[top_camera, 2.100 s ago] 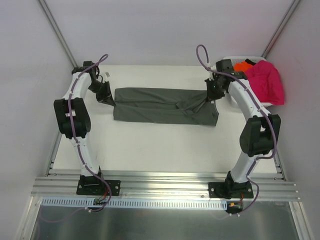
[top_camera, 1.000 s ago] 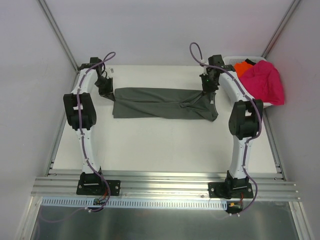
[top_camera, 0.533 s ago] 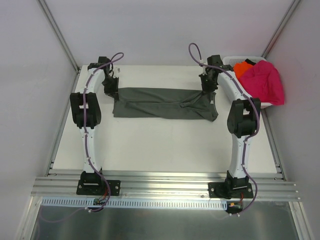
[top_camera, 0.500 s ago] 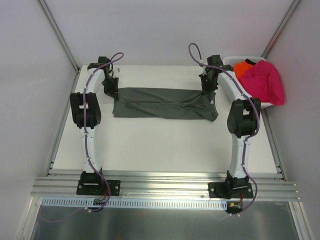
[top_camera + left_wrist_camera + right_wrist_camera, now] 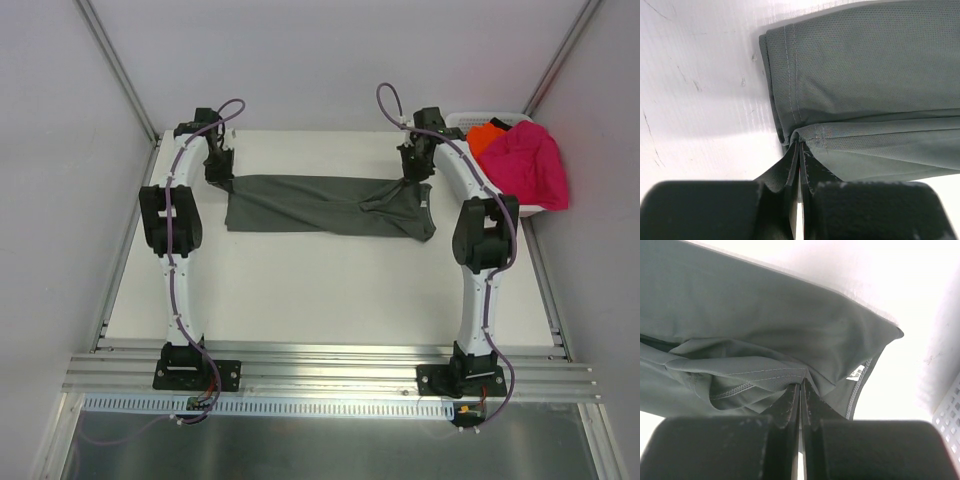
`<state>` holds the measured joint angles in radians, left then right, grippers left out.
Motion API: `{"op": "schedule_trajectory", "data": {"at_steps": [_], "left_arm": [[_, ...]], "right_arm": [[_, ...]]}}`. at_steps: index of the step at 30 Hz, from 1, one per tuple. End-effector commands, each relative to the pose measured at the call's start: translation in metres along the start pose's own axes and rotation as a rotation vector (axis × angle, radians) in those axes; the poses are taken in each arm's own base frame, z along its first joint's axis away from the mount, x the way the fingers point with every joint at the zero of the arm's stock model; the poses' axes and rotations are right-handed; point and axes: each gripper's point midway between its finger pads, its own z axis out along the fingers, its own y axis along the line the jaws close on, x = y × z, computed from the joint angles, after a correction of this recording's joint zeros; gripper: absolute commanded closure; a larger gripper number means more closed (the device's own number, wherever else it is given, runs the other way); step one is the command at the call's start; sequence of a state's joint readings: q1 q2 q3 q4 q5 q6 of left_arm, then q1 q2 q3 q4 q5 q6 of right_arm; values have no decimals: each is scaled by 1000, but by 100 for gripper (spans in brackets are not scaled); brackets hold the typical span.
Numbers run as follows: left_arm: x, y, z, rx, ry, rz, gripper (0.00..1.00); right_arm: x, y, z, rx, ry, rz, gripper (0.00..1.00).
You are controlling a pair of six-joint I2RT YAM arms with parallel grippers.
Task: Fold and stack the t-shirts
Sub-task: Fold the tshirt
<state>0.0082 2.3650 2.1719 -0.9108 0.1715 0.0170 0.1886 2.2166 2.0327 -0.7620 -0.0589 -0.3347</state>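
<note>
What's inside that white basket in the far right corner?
A magenta-pink t-shirt is heaped over the white basket, spilling past its rim, and an orange t-shirt peeks out beside it. Anything beneath them is covered.

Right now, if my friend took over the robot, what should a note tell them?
Left claw: shut, pinching the left end of the grey-green t-shirt.
Right claw: shut, pinching the same shirt's right end.
Where things are: the grey-green t-shirt lies as a long band across the far side of the table. The pink t-shirt and orange t-shirt are in the basket at the far right.
Done: the grey-green shirt looks folded lengthwise.
Left: finish folding it, then fold the others and stack them all.
</note>
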Motion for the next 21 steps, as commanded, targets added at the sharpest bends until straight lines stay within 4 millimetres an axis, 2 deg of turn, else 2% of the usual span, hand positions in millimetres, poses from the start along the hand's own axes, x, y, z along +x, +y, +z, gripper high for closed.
{"op": "schedule_trajectory", "data": {"at_steps": [1, 3, 4, 5, 7, 8, 9, 10, 11, 12, 13, 16, 17, 19, 20, 21], "left_arm": [[-12, 4, -13, -25, -43, 1, 100], [-11, 5, -11, -40, -41, 2, 90], [-10, 5, -9, -46, -36, 1, 63], [-10, 7, -9, -58, -36, 4, 47], [-11, 9, -19, -72, -51, -7, 21], [-12, 7, -25, -74, -60, -6, 11], [-13, 7, -31, -72, -69, -7, 10], [-13, 4, -44, -68, -86, -2, 10], [-12, 2, -51, -60, -92, -2, 10], [-10, -8, -63, -31, -106, -28, 10], [-8, -12, -67, -17, -107, -29, 10], [1, -22, -78, 25, -102, -39, 13], [3, -25, -80, 41, -99, -45, 14], [9, -33, -79, 89, -80, -40, 22], [12, -47, -77, 109, -66, -24, 25], [18, -51, -73, 124, -46, -20, 33]], "right_arm": [[-12, 2, 1, 2, -28, -29, 99], [-11, 3, 5, 2, -23, -38, 99], [-11, 4, 9, 6, -18, -44, 99], [-12, 3, 10, 17, -19, -47, 92], [-15, -5, 3, 80, -31, -34, 67], [-14, -5, 0, 82, -31, -35, 42], [-15, -5, -5, 89, -40, -36, 34], [-21, -3, -21, 96, -73, -35, 29], [-16, -3, -24, 103, -69, -32, 20], [-18, -2, -32, 102, -84, -28, 16], [-21, -1, -46, 101, -108, -18, 14], [-12, 11, -57, 52, -103, 6, 14], [-12, 21, -65, 0, -113, 13, 14], [0, 31, -65, -41, -86, 35, 15], [7, 41, -65, -81, -71, 56, 16], [11, 48, -65, -100, -59, 58, 17]]}}
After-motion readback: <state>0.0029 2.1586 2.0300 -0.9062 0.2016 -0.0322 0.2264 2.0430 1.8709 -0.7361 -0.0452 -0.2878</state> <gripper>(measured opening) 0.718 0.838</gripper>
